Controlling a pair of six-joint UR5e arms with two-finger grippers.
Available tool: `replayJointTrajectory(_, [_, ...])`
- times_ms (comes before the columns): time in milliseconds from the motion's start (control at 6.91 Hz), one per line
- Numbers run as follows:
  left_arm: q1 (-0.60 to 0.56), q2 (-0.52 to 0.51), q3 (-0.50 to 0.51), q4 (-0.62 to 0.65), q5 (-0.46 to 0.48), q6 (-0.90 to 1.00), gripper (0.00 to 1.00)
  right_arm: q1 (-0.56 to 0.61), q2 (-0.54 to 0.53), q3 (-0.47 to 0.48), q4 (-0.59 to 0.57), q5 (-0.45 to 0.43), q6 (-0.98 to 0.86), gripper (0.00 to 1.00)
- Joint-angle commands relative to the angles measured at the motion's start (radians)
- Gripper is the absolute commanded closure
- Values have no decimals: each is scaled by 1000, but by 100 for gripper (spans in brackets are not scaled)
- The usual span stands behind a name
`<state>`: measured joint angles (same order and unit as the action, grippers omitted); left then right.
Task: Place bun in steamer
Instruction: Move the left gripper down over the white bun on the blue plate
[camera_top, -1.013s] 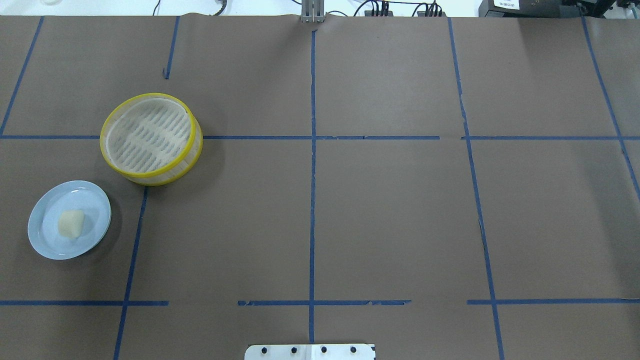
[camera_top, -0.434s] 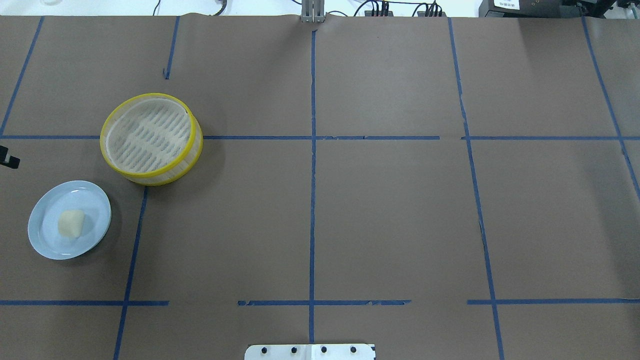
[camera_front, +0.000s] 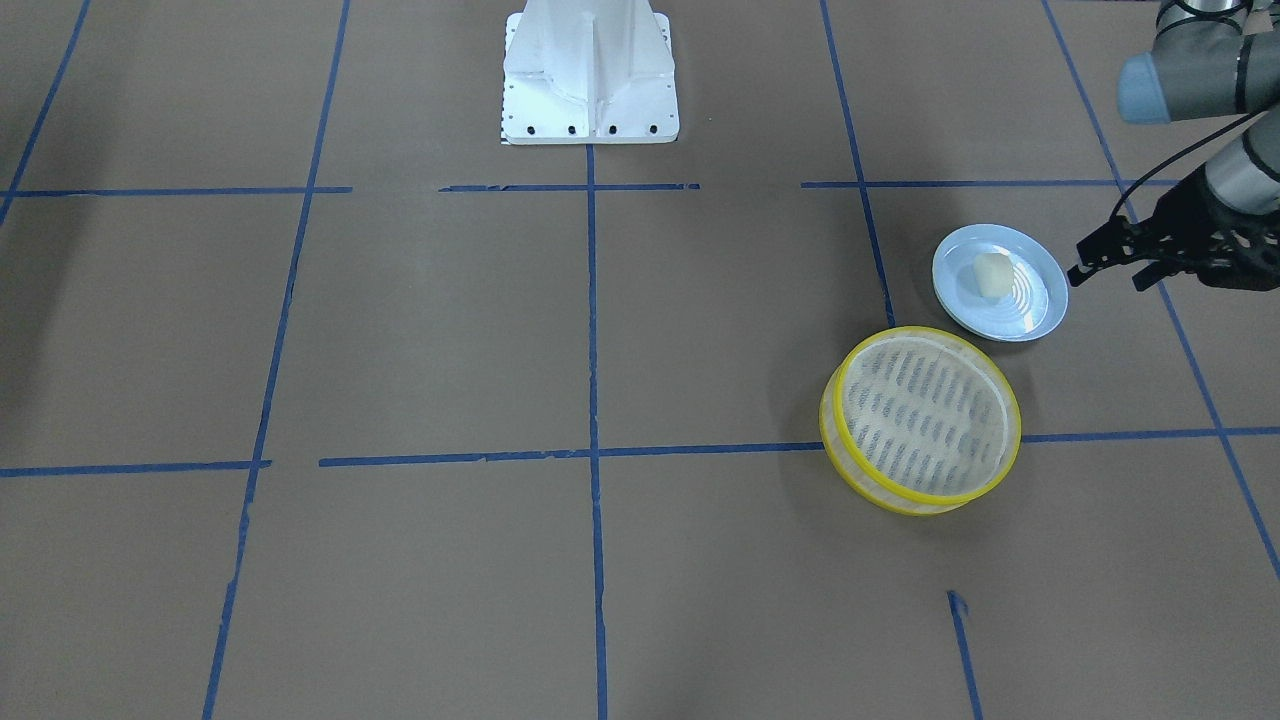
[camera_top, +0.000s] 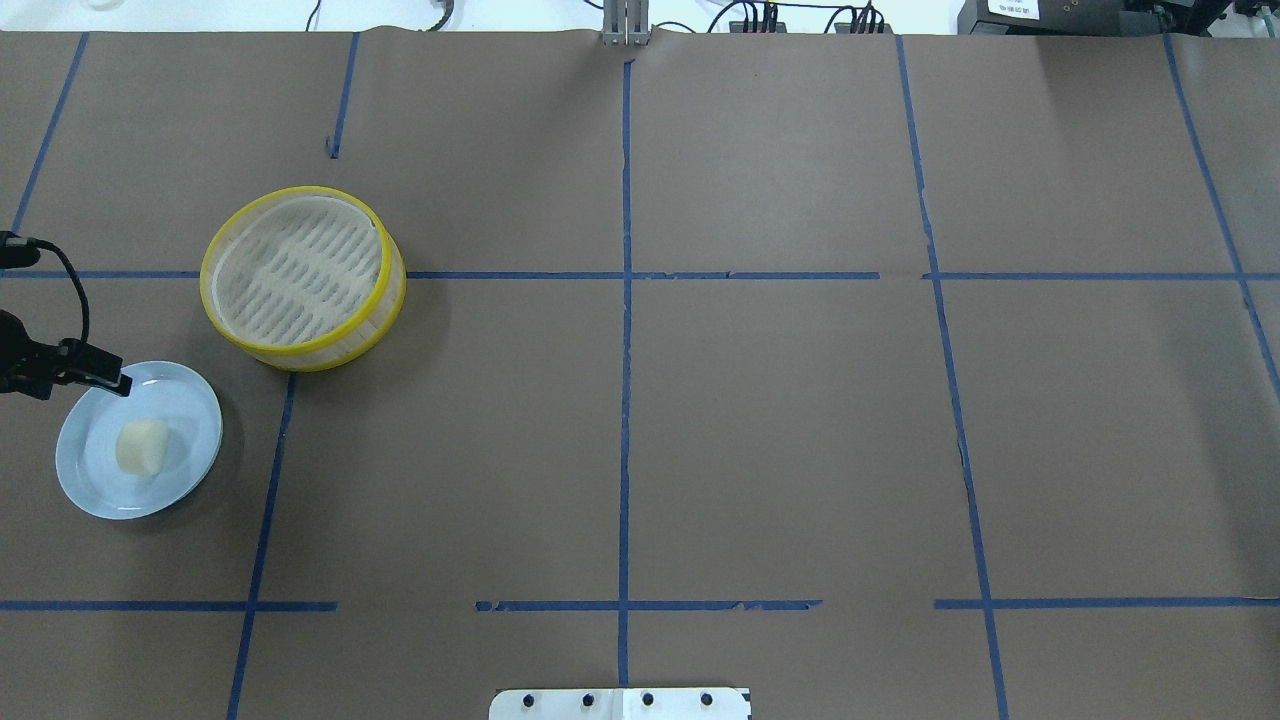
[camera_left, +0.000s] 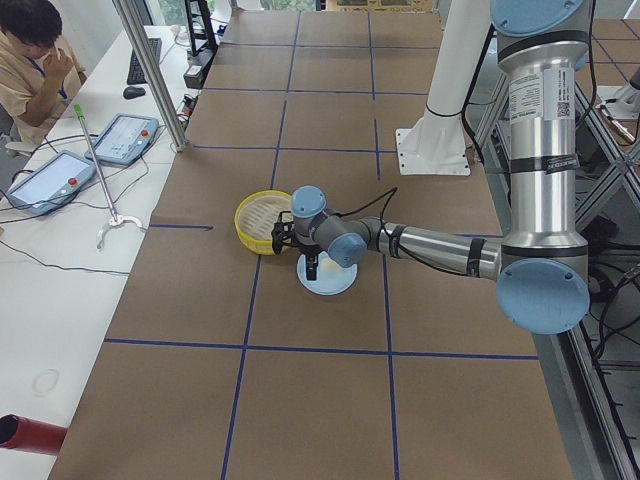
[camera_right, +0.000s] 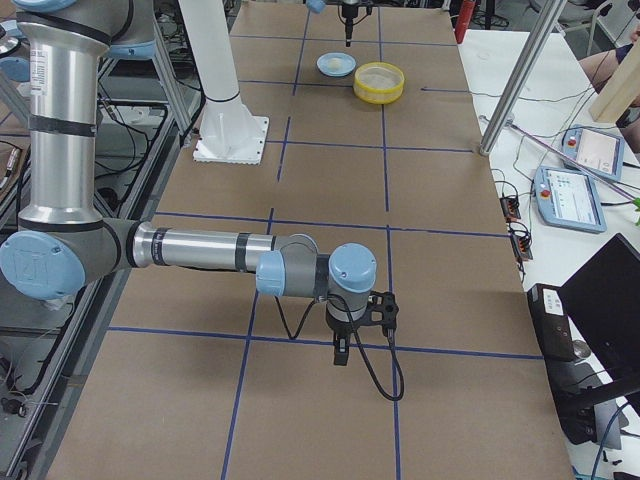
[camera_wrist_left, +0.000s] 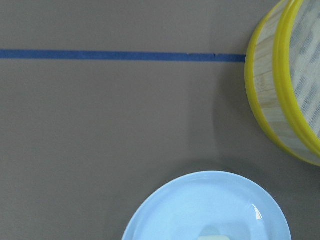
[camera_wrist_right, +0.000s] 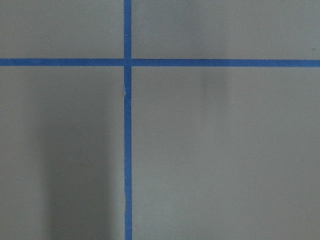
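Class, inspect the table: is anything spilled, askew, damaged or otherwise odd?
Nothing stands out. The bun sits on the plate, and the steamer stands upright and empty beside it.

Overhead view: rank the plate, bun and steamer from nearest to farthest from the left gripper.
1. Plate: at the far left, its rim meets a fingertip of the left gripper in the image.
2. Bun: on the plate, on the robot's side of the gripper.
3. Steamer: to the gripper's right, farther from the robot.
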<state>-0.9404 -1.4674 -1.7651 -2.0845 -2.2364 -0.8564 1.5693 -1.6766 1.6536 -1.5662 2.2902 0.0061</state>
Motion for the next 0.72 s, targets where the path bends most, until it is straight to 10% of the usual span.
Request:
replayJointTrajectory(0, [109,1,-4,1,53,-50,1,0,0,0,0,0,0,0])
replayJointTrajectory(579, [114,-1,16,1,60,-41,15,0,0,0,0,0,0,0])
